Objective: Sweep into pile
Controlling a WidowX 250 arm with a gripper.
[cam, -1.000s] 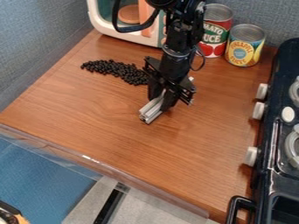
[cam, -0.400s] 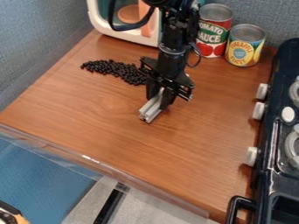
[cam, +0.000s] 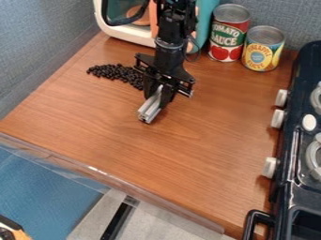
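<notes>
Black gripper hangs over the worktop, left of mid-view in the upper half, its arm entering from the top edge. Jaws part-open, set one either side of a pale grey grooved bar and closed on it; bar's width keeps them apart. Bar is tilted, near end directed towards the lower left of the view. Contact between that end and the worktop: cannot tell.

Material to be swept: small black beads, lying on the worktop to the upper left of the jaws. Spread is an elongated band, running from the far left side towards the arm; its right end is partly hidden behind the gripper. Near end of bar sits apart from the visible beads, nearer the front of the worktop.

Surroundings: toy appliance with white frame at the back, behind the arm. To its right, two upright cans just beside each other: a taller one with a red and green label, a shorter one with a yellow and blue label. Black toy stove along the right edge, pale knobs on its worktop-facing side.
</notes>
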